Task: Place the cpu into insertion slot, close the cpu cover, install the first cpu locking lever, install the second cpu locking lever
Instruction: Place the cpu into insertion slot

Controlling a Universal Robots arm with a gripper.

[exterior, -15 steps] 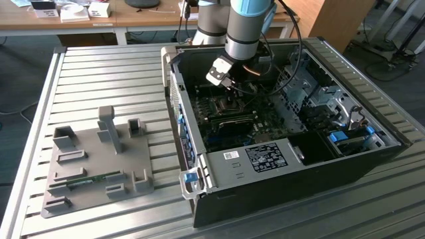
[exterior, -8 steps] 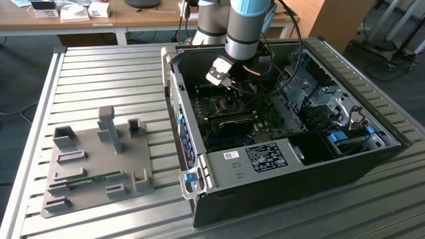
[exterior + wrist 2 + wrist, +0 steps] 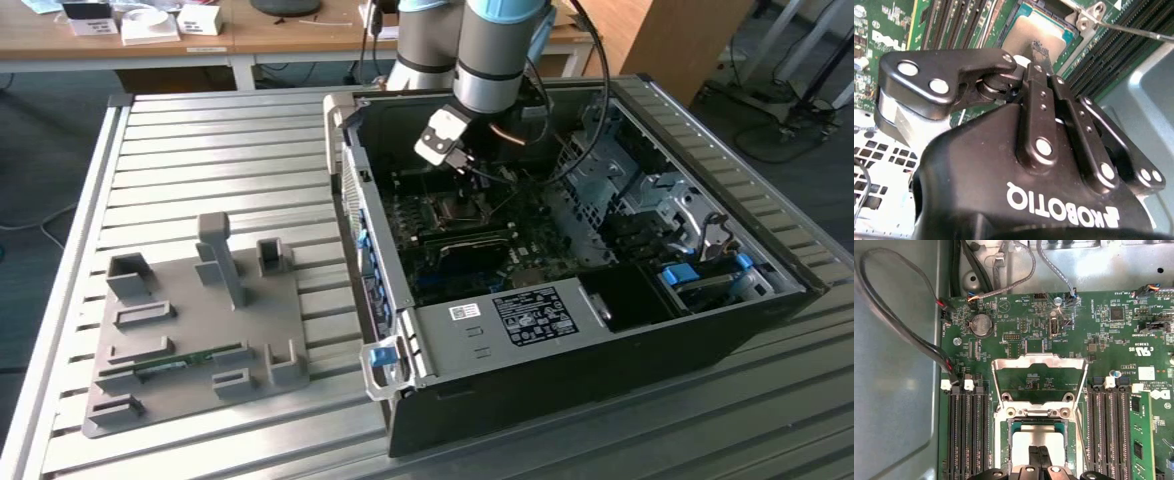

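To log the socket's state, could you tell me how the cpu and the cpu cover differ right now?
The cpu is a solid silvery square lying in the insertion slot; the cpu cover is a windowed frame, swung open beyond it. The gripper hangs at the cpu, away from the cpu cover. Both are silvery metal.

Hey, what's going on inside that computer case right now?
A robot arm is reaching into the open black computer case, working at the dark green motherboard. The small square silvery cpu lies in the metal-rimmed insertion slot. The arm's black tool hangs right over it with its fingers together. The silvery hinged cpu cover frame is flipped open, not yet closed.
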